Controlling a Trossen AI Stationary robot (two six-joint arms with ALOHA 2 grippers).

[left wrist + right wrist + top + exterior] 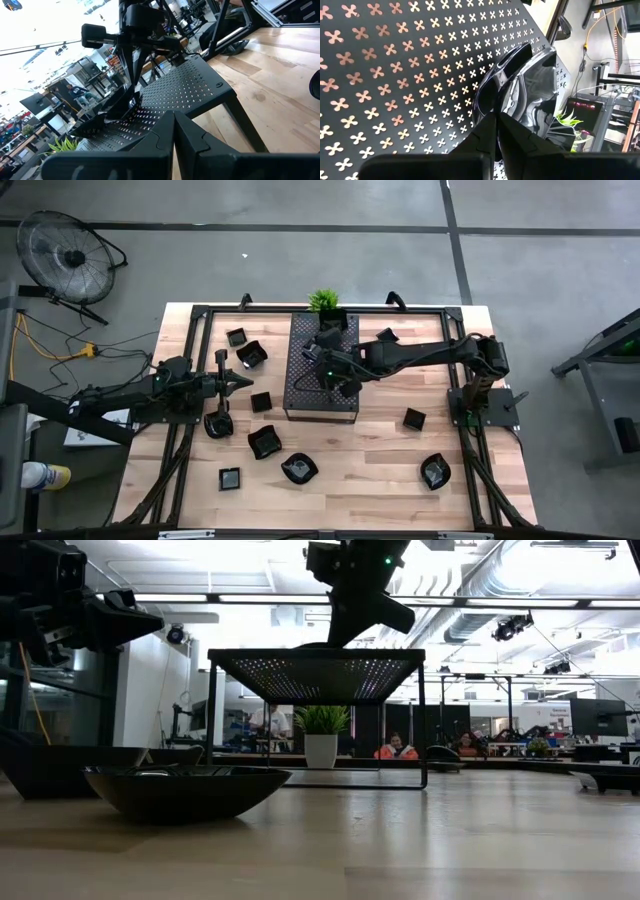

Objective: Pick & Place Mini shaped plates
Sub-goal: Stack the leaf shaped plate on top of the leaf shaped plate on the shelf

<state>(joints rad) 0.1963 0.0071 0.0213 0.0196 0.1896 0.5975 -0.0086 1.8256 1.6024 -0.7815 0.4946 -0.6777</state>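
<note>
— Counted the mini shaped plates (pixel 299 469) yet?

— Ten on the bare table (pixel 380 450), all glossy black. Starting at the near edge: three in a loose row, two toward the left arm's side and one toward the right's. Then four across the middle: three bunched by the left hand (pixel 248 380), one alone on the right arm's side. Farther back, three more: two near the far left corner, one just right of the tray (pixel 305 395).

— And the left hand?

— Clenched on nothing, pointing at the tray from just beside it.

— One tray only?

— One, dark and perforated, raised on thin legs, standing mid-table toward the far edge.

— Anything in it?

— The held plate (pixel 535 85), an eleventh, low over the tray's middle, tilted on edge. Cannot tell whether touching the surface. Another dark shape at the tray's far end, too unclear to count.

— Right hand (pixel 340 383)?

— Grasping that plate, fingers pinched together on its rim, above the tray's centre.

— Behind the tray?

— One small green plant (pixel 323 301) at the far edge. Beyond the table, a seated person in orange (pixel 397 749).
</note>
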